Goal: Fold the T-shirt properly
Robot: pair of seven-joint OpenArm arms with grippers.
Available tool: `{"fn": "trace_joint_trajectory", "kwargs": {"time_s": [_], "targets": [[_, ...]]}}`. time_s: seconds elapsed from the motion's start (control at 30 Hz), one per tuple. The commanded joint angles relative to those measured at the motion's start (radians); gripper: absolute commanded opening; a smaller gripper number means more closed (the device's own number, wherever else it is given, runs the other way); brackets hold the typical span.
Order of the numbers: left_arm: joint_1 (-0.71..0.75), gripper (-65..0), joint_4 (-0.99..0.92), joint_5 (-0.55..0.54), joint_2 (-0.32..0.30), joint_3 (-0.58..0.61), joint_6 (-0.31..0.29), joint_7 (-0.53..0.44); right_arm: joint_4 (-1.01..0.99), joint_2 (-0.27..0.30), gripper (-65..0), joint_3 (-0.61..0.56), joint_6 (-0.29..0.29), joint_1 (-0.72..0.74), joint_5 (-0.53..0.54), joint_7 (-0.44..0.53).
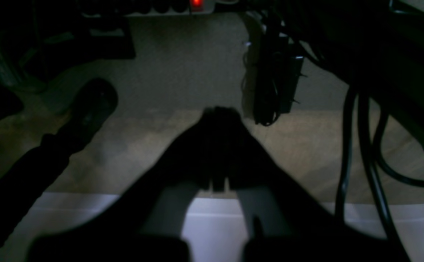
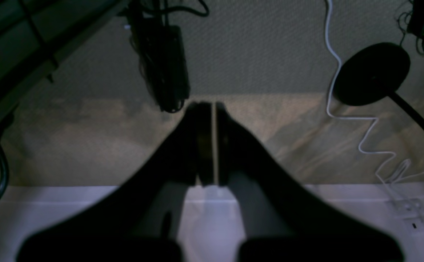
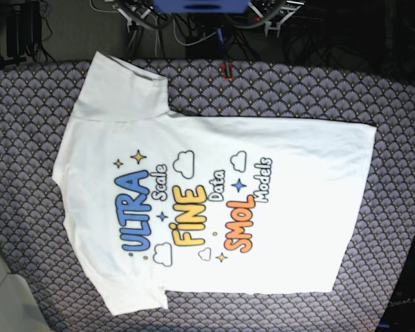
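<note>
The T-shirt (image 3: 297,207) lies spread flat, print side up, on the table's purple scale-patterned cover (image 3: 28,138) in the base view. Its collar and two sleeves point left and its hem is at the right. The "ULTRA FINE SMOL" print sits in the middle. Both grippers show in part at the top edge of the base view. My left gripper (image 1: 220,111) hangs over a dim floor in the left wrist view, jaws together and empty. My right gripper (image 2: 212,105) is the same in the right wrist view, with only a thin slit between its jaws. The shirt is out of both wrist views.
The arm mounts and cables (image 3: 200,10) sit past the table's far edge. The wrist views show floor, hanging black cables (image 1: 361,145), a power strip with a red light (image 1: 196,3), a dark shoe-like shape (image 1: 92,102), a round black base (image 2: 372,72) and a white cord (image 2: 343,116).
</note>
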Motion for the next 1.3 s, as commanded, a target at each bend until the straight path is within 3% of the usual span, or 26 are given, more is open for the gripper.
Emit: {"fn": "trace_joint_trajectory", "kwargs": {"time_s": [0.0, 0.47, 0.63, 1.0, 1.27], "targets": [[0.003, -64.7, 0.001, 0.004, -0.001, -0.001, 0.001, -0.002, 0.001, 0.000, -65.0, -0.003, 0.009, -0.005, -0.006, -0.001], [0.003, -64.7, 0.006, 0.004, -0.001, -0.001, 0.001, -0.004, 0.001, 0.000, -65.0, -0.003, 0.009, -0.010, -0.006, 0.001], [0.069, -64.7, 0.122, 0.004, -0.004, -0.001, 0.001, -0.001, 0.075, 0.000, -65.0, -0.003, 0.009, -0.064, -0.006, 0.001], [0.318, -64.7, 0.526, 0.003, -0.065, -0.002, 0.001, 0.005, 0.466, 0.017, -65.0, -0.004, 0.012, -0.321, -0.009, -0.001], [0.589, -64.7, 0.977, 0.001, -0.119, -0.031, 0.001, 0.007, 0.971, 0.048, -65.0, -0.006, 0.013, -0.614, -0.009, -0.002]]}}
